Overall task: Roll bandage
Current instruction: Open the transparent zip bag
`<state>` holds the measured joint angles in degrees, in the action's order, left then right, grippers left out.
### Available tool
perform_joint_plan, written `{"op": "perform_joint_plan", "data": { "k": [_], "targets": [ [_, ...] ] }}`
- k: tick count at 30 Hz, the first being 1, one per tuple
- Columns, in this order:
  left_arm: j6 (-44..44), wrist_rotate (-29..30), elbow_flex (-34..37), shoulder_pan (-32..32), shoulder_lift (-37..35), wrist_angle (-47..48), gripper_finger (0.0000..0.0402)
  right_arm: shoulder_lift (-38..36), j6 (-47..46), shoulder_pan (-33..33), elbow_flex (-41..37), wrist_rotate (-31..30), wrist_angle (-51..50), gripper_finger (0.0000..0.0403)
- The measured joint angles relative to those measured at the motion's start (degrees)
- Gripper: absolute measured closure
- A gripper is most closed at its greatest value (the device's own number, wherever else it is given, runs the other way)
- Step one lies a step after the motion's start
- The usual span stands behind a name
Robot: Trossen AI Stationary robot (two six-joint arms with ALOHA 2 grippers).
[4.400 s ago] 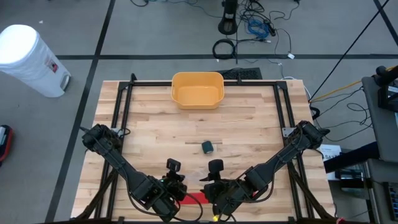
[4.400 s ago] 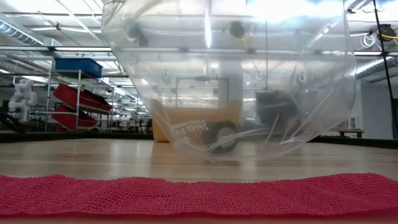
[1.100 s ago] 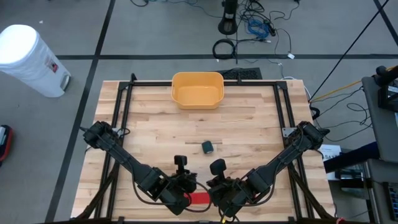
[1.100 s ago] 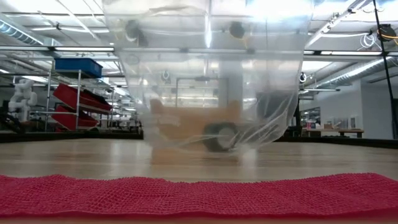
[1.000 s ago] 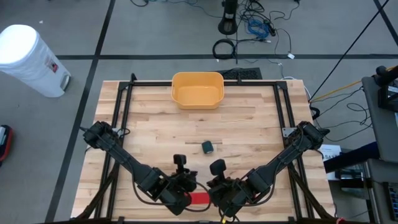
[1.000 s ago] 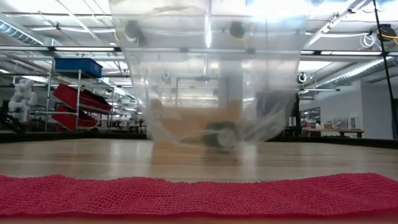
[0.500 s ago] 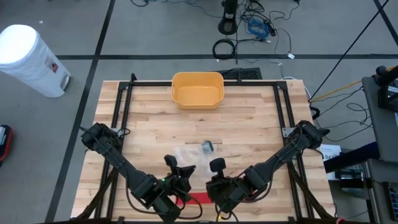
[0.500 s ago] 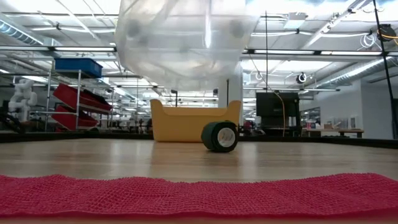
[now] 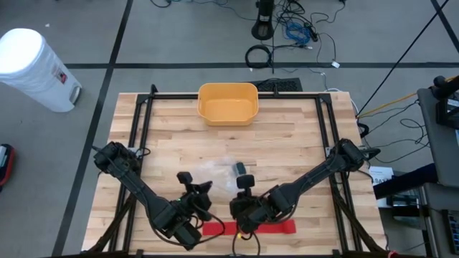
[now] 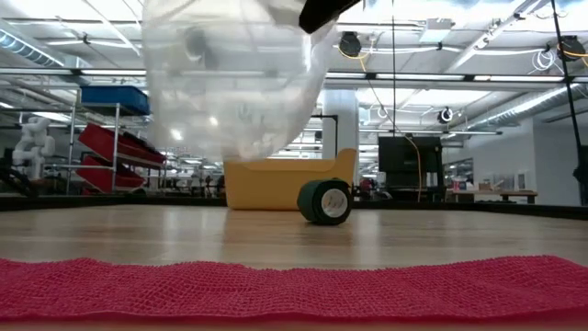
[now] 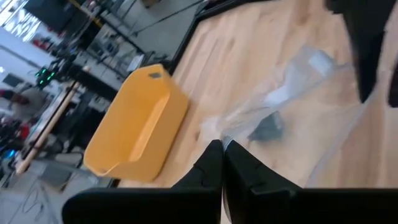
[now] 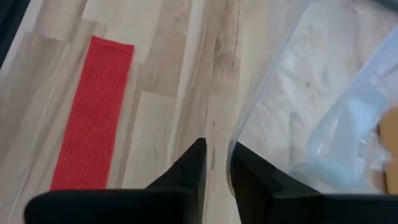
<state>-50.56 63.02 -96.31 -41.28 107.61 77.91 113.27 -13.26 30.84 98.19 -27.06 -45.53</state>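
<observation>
The red bandage (image 9: 249, 228) is lying flat and unrolled along the table's (image 9: 301, 143) front edge, its long axis running left to right, with nothing gripping it. The left gripper (image 9: 203, 188), pinched shut on the clear plastic bag (image 9: 219, 170), is hanging behind the strip's left end, while the right gripper (image 9: 244, 182), its fingers (image 12: 189, 168) standing slightly apart in the wrist view, is hovering behind the strip's middle. Both are sitting beyond the bandage toward the yellow bin (image 9: 228, 103), and the free right one looks better placed to reach down for it.

The clear plastic bag (image 10: 230, 78) ran off the low view's top edge, and the small dark roll (image 11: 268, 129) below it lay in plain sight.
</observation>
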Motion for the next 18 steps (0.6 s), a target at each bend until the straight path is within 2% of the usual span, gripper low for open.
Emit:
{"op": "perform_joint_plan", "data": {
  "k": [8, 14, 18],
  "targets": [
    [-4.02, -0.78, 0.11, -0.11, 0.18, 1.91, 0.0398, 0.00, -1.49, 1.24, 0.09, 0.00, 0.20, 0.0331],
    [-4.73, -2.01, 0.11, -0.27, 2.05, 1.85, 0.0398, 0.31, -6.91, 5.11, -1.28, -8.92, 0.43, 0.0317],
    [-4.69, -2.45, 0.11, -0.26, 3.42, 0.92, 0.0398, 0.31, -9.55, 6.35, -2.55, -10.15, 1.55, 0.0283]
  ]
}}
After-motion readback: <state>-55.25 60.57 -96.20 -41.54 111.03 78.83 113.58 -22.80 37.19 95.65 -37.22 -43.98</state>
